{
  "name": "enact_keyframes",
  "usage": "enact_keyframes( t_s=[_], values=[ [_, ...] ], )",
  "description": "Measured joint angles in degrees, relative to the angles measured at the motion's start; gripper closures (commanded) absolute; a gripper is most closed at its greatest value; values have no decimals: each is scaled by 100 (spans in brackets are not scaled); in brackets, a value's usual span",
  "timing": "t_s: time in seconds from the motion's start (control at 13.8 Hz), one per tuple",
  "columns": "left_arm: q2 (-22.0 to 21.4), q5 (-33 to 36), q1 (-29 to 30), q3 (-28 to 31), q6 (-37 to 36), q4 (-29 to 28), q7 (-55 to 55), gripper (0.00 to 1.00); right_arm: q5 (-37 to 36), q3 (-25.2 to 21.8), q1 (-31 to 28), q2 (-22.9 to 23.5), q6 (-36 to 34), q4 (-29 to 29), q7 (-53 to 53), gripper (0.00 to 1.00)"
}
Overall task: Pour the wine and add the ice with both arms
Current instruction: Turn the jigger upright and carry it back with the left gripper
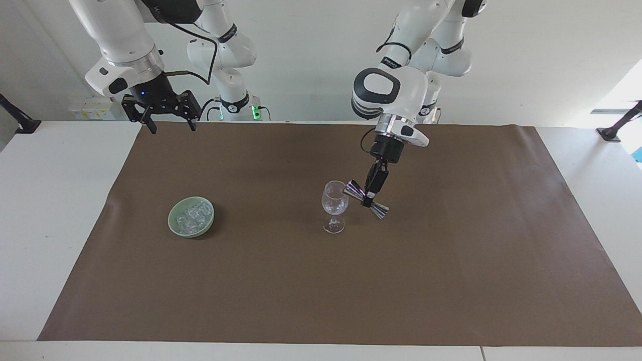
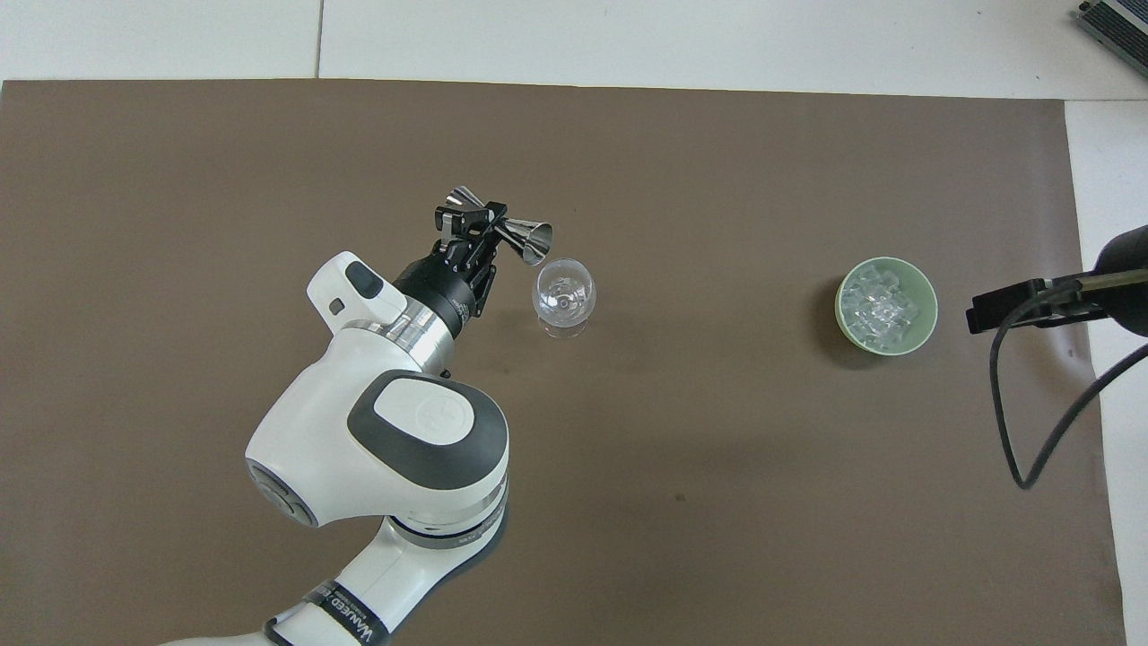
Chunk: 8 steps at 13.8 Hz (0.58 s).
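A clear wine glass stands upright mid-mat. My left gripper is shut on the waist of a silver double-cone jigger, held tilted beside the glass's rim, its mouth end just off the rim toward the left arm's end. The ice is a heap of clear chunks in a pale green dish toward the right arm's end. My right gripper is open and waits high over the mat's edge at the right arm's end; only part of it shows in the overhead view.
A brown mat covers most of the white table. A black cable hangs from the right arm beside the dish. Black clamps sit at the table's corners.
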Motion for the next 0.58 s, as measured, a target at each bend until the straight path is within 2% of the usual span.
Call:
enact_keyframes(
  t_s=[0.58],
  values=[
    [-149, -207, 351, 4, -343, -2, -2614, 100, 0, 0, 0, 0, 0, 0, 0, 0]
  ],
)
